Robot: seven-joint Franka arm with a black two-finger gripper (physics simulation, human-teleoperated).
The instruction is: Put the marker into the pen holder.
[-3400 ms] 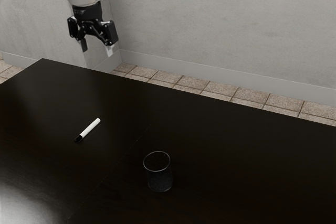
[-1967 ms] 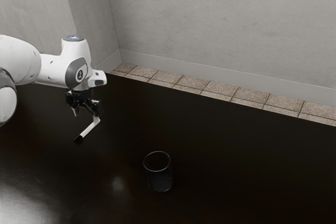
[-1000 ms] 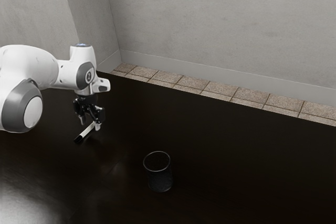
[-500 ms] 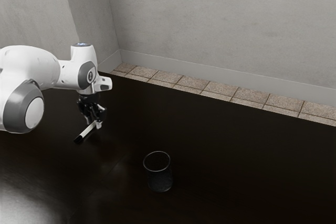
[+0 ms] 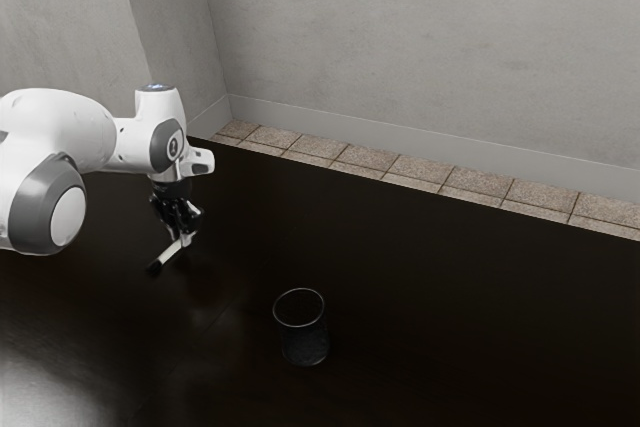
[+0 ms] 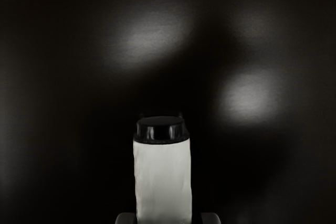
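Over table (image 5: 450, 327), marker (image 5: 168, 254) in gripper (image 5: 184, 238), holder (image 5: 303, 343) apart

no legible text, labels, brands, numbers or signs

Beneath my pincer (image 5: 180, 238) spreads a black, softly glossy tabletop (image 5: 470, 317), reaching well past it toward the exterior view's right. A pale sheen (image 5: 30, 387) lies on it, apart from my pincer, at the exterior view's lower left corner. In the wrist view two blurry glows (image 6: 249, 95) lie on the dark surface ahead of my pincer; I take them for reflections, though the light is poor. Beyond my pincer, past the table's far edge, runs a strip of speckled brownish floor tiles (image 5: 365, 157), then a grey skirting board (image 5: 420, 158) and a mottled grey wall (image 5: 420, 47) that meets another in a corner.
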